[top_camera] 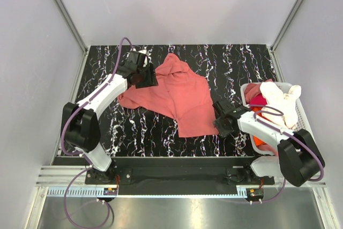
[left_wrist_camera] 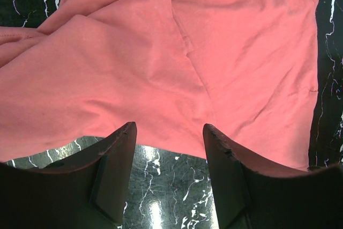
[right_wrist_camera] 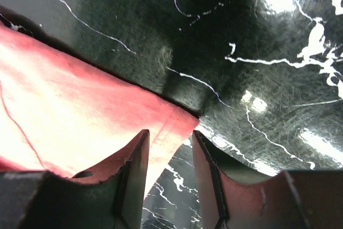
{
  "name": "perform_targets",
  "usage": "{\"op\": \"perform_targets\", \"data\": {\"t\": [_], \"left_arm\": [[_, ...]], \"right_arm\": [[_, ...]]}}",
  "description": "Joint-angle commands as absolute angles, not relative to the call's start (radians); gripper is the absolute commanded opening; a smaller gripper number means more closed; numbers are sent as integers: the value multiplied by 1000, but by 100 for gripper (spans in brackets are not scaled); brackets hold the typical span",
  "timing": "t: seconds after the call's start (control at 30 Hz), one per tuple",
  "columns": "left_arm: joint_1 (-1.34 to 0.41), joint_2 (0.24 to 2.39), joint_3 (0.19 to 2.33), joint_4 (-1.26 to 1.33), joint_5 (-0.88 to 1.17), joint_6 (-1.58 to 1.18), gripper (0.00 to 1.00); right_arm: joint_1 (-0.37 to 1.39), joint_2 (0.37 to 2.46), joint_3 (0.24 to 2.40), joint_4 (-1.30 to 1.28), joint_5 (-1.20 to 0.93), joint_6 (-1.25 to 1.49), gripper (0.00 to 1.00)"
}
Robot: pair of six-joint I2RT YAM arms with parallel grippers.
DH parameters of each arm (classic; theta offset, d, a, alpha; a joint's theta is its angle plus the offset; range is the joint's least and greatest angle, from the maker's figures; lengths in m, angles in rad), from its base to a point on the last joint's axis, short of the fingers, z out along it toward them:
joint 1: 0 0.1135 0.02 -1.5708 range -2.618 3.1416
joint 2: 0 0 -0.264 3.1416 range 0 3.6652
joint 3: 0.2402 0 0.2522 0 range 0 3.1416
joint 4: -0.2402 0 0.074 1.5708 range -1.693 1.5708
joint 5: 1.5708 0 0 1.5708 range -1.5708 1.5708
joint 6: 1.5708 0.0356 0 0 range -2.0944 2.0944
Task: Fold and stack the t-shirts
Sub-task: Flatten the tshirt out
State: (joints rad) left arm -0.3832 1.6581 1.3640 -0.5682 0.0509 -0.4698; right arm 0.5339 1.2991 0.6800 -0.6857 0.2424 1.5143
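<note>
Salmon-pink shirt [top_camera: 182, 97] lies rumpled on the black table [top_camera: 236, 63], seen whole only from above, with more shirts [top_camera: 278, 97] heaped in the white basket [top_camera: 247, 94] at the right. All the cameras show the jaws. The left claw [left_wrist_camera: 169, 127] is spread at the shirt's edge, and the right claw [right_wrist_camera: 170, 132] is spread around a hemmed corner.

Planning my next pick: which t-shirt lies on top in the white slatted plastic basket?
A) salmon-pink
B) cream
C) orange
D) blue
B: the cream cloth t-shirt drapes over the top of the white slatted plastic basket, with magenta cloth and orange cloth peeking out around it.
</note>
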Motion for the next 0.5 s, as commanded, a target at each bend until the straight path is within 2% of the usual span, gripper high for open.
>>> {"op": "perform_targets", "data": {"t": [0.0,0.47], "left_arm": [[-387,1652,1394,-549,28,-449,58],[-388,1658,1404,-558,14,-445,58]], "right_arm": [[577,1325,663,-709,164,1595,45],[592,1428,623,-621,206,1623,45]]}}
